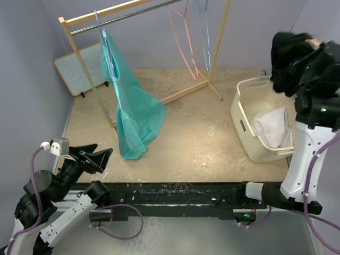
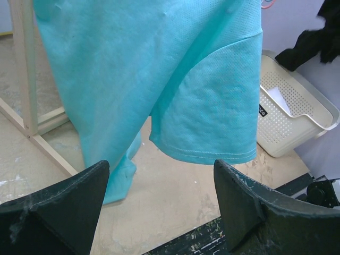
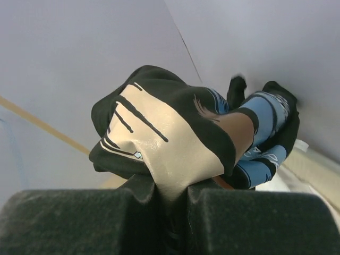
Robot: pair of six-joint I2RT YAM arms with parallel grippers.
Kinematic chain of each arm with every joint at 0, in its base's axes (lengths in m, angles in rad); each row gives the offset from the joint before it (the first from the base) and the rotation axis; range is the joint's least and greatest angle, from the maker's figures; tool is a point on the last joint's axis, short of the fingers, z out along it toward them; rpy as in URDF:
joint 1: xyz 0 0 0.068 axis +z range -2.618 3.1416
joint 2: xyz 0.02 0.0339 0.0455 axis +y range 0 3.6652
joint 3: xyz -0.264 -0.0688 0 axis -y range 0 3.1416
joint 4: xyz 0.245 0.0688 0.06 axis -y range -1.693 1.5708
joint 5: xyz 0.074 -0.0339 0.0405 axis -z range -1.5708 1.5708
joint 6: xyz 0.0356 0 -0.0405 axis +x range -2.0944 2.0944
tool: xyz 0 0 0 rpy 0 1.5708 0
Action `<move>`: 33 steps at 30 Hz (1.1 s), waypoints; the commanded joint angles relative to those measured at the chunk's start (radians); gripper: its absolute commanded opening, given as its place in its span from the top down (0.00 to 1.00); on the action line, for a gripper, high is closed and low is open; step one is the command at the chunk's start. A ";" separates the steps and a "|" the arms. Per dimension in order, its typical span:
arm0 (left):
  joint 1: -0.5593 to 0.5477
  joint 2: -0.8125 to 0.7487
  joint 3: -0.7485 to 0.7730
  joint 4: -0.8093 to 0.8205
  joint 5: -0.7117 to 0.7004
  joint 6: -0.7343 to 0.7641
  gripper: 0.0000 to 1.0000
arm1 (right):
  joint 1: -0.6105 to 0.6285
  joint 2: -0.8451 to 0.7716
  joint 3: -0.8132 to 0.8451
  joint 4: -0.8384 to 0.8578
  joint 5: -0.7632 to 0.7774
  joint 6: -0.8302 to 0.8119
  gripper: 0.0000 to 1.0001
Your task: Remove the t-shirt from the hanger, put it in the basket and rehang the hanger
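**Ahead of left fingers: t-shirt hangs on rack**

Left gripper [image 1: 104, 150] is nearer, fingers spread wide and empty. The t-shirt [image 1: 130, 111] lies forward and above them, long axis vertical, on its hanger [image 1: 110, 58]. Right gripper [image 3: 170, 194] is clamped on a black garment [image 3: 159, 133] over the basket [image 1: 241, 125]. Teal mesh knit, limp and folded.

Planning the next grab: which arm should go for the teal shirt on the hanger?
Left. The left gripper is open, empty and pointed at the teal shirt, which hangs on its side. The right gripper is shut on a black garment above the basket, away from the shirt.
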 commanded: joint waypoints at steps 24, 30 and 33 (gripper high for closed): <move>0.003 -0.014 0.001 0.024 0.009 0.002 0.18 | -0.139 -0.116 -0.620 0.215 -0.418 0.118 0.08; 0.002 -0.009 0.002 0.021 0.006 0.001 0.18 | 0.139 -0.317 -0.720 0.451 -0.715 0.141 1.00; 0.002 -0.010 0.002 0.021 0.004 -0.001 0.18 | 0.507 -0.298 -0.630 0.450 -0.630 0.067 1.00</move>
